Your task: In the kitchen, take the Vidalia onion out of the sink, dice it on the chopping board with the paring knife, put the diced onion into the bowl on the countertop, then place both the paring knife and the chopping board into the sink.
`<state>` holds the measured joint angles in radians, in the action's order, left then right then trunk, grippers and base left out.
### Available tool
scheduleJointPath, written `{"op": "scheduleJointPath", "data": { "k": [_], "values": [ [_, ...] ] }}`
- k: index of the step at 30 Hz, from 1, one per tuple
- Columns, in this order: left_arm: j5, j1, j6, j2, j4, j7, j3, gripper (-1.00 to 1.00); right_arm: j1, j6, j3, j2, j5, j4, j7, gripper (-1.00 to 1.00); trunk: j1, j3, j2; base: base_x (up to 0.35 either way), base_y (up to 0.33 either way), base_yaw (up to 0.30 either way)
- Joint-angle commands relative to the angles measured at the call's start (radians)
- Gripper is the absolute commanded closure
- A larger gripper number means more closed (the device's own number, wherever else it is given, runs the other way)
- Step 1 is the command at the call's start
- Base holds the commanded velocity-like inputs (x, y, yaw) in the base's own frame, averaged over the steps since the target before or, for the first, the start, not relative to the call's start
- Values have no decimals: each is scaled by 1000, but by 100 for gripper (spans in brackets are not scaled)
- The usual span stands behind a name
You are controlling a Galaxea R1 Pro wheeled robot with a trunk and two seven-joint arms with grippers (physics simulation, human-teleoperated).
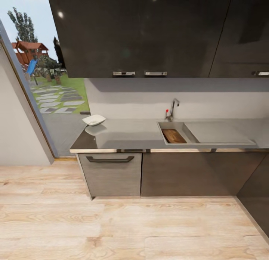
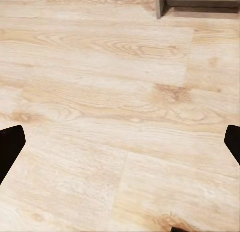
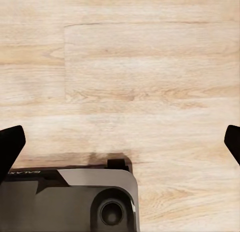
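The brown chopping board (image 1: 173, 136) lies inside the basin of the grey sink (image 1: 220, 133), below the chrome tap (image 1: 173, 108) with its red knob. On the countertop (image 1: 127, 135), at its far left end, stands the white bowl (image 1: 93, 120). The Vidalia onion, the diced onion and the paring knife are out of view. In the left wrist view my left gripper (image 2: 120, 147) is open above the wooden floor, dark fingertips (image 2: 10, 147) wide apart. My right gripper (image 3: 120, 144) is likewise open over the floor, holding nothing.
Dark wall cabinets (image 1: 149, 32) hang over the counter, and dark base cabinets (image 1: 112, 174) with a bar handle stand under it. A glass door (image 1: 48, 84) to a garden is at the left. Light wood floor (image 1: 112, 230) lies before the counter. My base (image 3: 70, 199) shows under the right gripper.
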<state>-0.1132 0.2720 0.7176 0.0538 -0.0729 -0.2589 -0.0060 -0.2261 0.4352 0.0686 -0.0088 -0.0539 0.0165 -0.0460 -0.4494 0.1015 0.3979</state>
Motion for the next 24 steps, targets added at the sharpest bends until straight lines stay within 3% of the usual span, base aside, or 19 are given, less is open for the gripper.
{"op": "scheduleJointPath", "data": {
  "k": [1,24],
  "values": [
    [-6,2,6,0,-4,3,-1,-100,-1,4,7,0,-6,-1,-2,-100,-1,0,2,0,0,0],
    [-6,2,6,0,-4,3,-1,-100,-1,4,7,1,-6,0,-2,-100,-1,-36,2,0,0,0]
  ]
}}
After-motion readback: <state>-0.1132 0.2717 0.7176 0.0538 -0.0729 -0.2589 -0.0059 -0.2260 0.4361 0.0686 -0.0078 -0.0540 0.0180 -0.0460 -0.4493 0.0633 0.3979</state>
